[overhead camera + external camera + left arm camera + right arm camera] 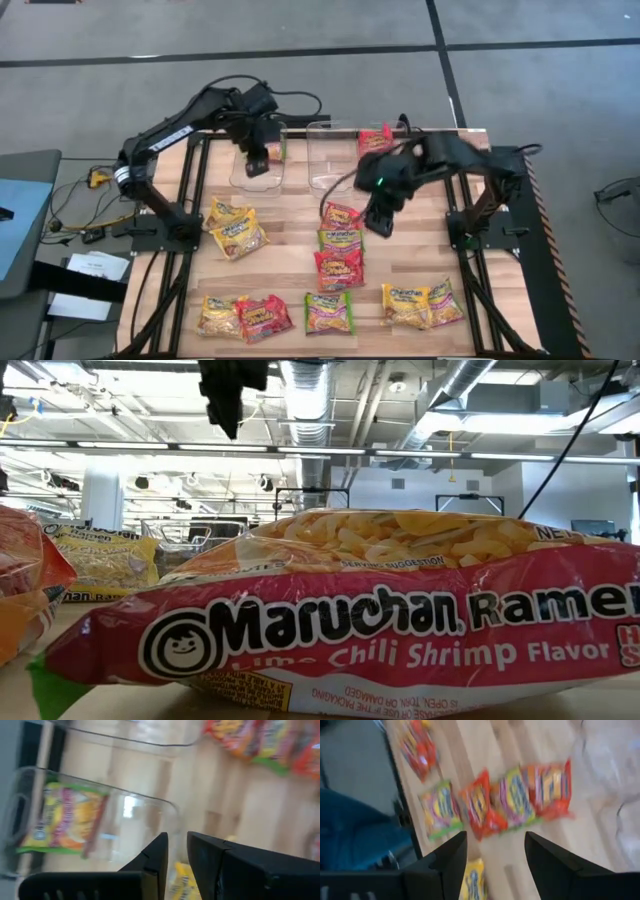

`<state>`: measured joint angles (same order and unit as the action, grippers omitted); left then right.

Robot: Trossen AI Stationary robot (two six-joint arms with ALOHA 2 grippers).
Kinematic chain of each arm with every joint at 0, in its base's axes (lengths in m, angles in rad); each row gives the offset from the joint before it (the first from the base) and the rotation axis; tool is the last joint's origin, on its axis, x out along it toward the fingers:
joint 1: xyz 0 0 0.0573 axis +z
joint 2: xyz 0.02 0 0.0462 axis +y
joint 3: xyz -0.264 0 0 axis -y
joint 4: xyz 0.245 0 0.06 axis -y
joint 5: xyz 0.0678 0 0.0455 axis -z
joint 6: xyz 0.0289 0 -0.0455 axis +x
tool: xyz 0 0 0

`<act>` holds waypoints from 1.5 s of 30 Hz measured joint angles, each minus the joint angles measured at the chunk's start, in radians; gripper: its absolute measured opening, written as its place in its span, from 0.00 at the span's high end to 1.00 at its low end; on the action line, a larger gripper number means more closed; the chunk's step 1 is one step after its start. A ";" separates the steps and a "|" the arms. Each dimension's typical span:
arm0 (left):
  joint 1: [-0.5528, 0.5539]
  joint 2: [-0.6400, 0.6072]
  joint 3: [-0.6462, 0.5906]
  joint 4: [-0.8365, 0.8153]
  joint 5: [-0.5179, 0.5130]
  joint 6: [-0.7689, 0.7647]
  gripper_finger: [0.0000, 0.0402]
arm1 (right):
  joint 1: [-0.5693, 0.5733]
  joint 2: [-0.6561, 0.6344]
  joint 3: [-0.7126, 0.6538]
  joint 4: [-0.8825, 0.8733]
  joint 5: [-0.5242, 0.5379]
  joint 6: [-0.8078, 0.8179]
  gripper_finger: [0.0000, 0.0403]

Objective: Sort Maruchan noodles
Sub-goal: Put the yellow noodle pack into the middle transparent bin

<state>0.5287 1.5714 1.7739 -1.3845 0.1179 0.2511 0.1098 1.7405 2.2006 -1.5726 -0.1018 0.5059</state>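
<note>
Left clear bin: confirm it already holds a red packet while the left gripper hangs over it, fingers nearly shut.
Wrong colour. The packet in the left clear bin is green-edged, as the left wrist view shows. The left gripper does hang over that bin, fingers nearly shut.

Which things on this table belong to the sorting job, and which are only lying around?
Belonging to the job:
- Maruchan noodles spread over the table
- green packet already inside the left clear bin
- middle clear bin
- left gripper over the bins
- right gripper

Just lying about:
- papers beside the table
</note>
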 joint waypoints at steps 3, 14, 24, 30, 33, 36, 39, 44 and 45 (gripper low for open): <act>-0.002 -0.078 -0.046 0.022 0.047 -0.026 0.85 | 0.051 -0.005 -0.082 0.002 -0.019 0.019 0.44; -0.054 -0.321 -0.185 0.108 0.053 -0.169 0.85 | 0.148 -0.005 -0.412 0.002 -0.187 0.020 0.44; -0.079 -0.401 -0.213 0.116 0.052 -0.272 0.85 | 0.190 -0.006 -0.647 0.076 -0.320 -0.076 0.44; -0.104 -0.412 -0.213 0.116 0.051 -0.326 0.85 | 0.225 -0.006 -0.788 0.226 -0.370 -0.123 0.44; -0.120 -0.413 -0.213 0.115 0.052 -0.343 0.85 | 0.236 -0.006 -0.850 0.263 -0.375 -0.134 0.44; -0.134 -0.413 -0.213 0.110 0.052 -0.344 0.85 | 0.246 -0.006 -0.904 0.304 -0.383 -0.146 0.44; -0.145 -0.413 -0.213 0.110 0.052 -0.344 0.85 | 0.246 -0.006 -0.957 0.375 -0.432 -0.146 0.44; -0.158 -0.413 -0.213 0.107 0.052 -0.344 0.85 | 0.246 -0.006 -1.033 0.492 -0.483 -0.116 0.44; -0.159 -0.413 -0.213 0.104 0.052 -0.344 0.85 | 0.246 -0.006 -1.047 0.514 -0.492 -0.110 0.44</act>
<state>0.3698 1.1587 1.5612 -1.2809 0.1696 -0.0929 0.3553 1.7348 1.1540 -1.0585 -0.5940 0.3960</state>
